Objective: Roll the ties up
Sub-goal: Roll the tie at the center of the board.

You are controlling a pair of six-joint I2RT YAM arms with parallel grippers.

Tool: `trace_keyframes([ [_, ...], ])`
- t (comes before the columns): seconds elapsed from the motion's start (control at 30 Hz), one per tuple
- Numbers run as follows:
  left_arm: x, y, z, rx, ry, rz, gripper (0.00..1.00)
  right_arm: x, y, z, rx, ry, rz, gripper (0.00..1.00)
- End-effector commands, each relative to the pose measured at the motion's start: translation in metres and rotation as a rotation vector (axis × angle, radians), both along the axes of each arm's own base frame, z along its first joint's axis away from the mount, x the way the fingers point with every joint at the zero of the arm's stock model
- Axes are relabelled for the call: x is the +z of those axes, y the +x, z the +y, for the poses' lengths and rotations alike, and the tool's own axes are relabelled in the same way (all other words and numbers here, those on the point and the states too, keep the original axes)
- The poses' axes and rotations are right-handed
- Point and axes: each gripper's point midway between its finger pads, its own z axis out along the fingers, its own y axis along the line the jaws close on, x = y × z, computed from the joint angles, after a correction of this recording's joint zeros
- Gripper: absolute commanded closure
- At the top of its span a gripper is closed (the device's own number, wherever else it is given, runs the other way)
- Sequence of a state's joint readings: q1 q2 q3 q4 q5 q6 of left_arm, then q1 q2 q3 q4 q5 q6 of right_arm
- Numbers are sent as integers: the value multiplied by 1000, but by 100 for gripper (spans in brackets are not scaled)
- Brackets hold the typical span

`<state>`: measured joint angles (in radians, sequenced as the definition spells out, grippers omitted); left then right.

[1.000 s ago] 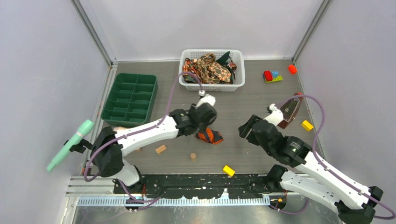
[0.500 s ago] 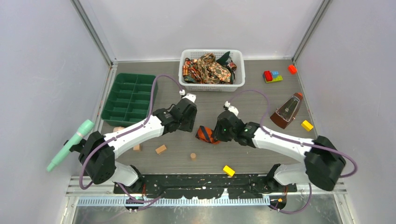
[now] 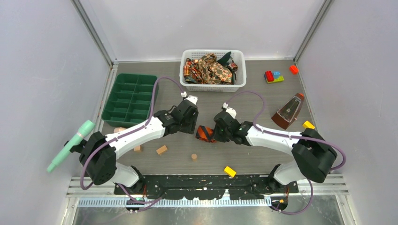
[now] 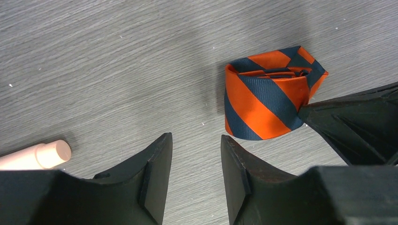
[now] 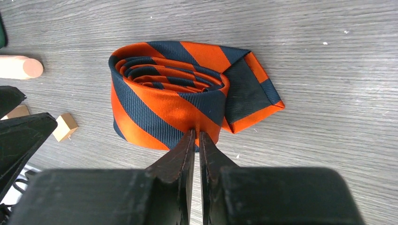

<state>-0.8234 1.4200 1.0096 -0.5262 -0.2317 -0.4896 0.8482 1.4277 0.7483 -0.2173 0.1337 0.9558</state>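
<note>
A rolled orange-and-navy striped tie [image 3: 204, 134] stands on edge on the grey table, mid-scene. In the right wrist view its coil [image 5: 169, 93] faces me, pointed end folded to the right. My right gripper [image 5: 197, 133] is shut, its tips pinching the roll's near outer layer; from above it [image 3: 214, 133] sits just right of the roll. My left gripper [image 4: 196, 137] is open with only bare table between its fingers, and the tie [image 4: 267, 101] lies apart, up and to its right. More ties [image 3: 211, 69], paisley and dark green, are heaped in the white basket [image 3: 240, 83].
A green compartment tray [image 3: 131, 98] sits at the left and a metronome [image 3: 288, 112] at the right. Wooden blocks [image 3: 161, 150], a small cylinder [image 3: 194, 157], yellow blocks [image 3: 229, 171] and coloured bricks [image 3: 274, 76] are scattered around. A wooden peg [image 4: 35, 156] lies near my left fingers.
My right arm swung in from the right and its jaws closed on the rolled tie. My left gripper drew back off the tie toward the left.
</note>
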Motion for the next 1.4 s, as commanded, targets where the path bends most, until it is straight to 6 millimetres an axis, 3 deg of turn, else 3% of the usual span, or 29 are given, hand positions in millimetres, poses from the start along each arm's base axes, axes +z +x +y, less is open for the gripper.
trace_keyframes([
  [0.0, 8, 6, -3, 7, -34, -31, 56, 25, 13, -3, -1, -13, -81, 84],
  [0.13, 15, 13, 8, 49, -26, -53, 56, 59, 18, -4, 87, -32, -187, 64],
  [0.27, 21, 22, 25, 101, -49, -59, 56, 88, 26, -6, 265, -131, -325, 30],
  [0.33, 24, 23, 31, 114, -61, -59, 55, 96, 29, -2, 369, -178, -374, 20],
  [0.43, 24, 22, 35, 122, -69, -48, 55, 96, 40, -2, 437, -271, -396, 16],
  [0.5, 25, 19, 36, 122, -76, -42, 56, 100, 53, -7, 393, -327, -394, 16],
  [0.6, 26, 12, 34, 101, -111, -38, 58, 104, 77, -20, 239, -329, -344, 18],
  [0.7, 28, 1, 22, 51, -189, -17, 67, 92, 102, -26, 140, -270, -236, 23],
  [0.87, 22, -12, 29, 57, -210, -11, 76, 46, 132, -24, 89, -207, -62, 50],
  [1.07, 19, -17, 34, 71, -214, -3, 87, -1, 132, -26, 55, -253, 41, 72],
  [1.37, 15, -16, 35, 74, -198, 4, 91, -31, 118, -21, 42, -201, 108, 94],
])
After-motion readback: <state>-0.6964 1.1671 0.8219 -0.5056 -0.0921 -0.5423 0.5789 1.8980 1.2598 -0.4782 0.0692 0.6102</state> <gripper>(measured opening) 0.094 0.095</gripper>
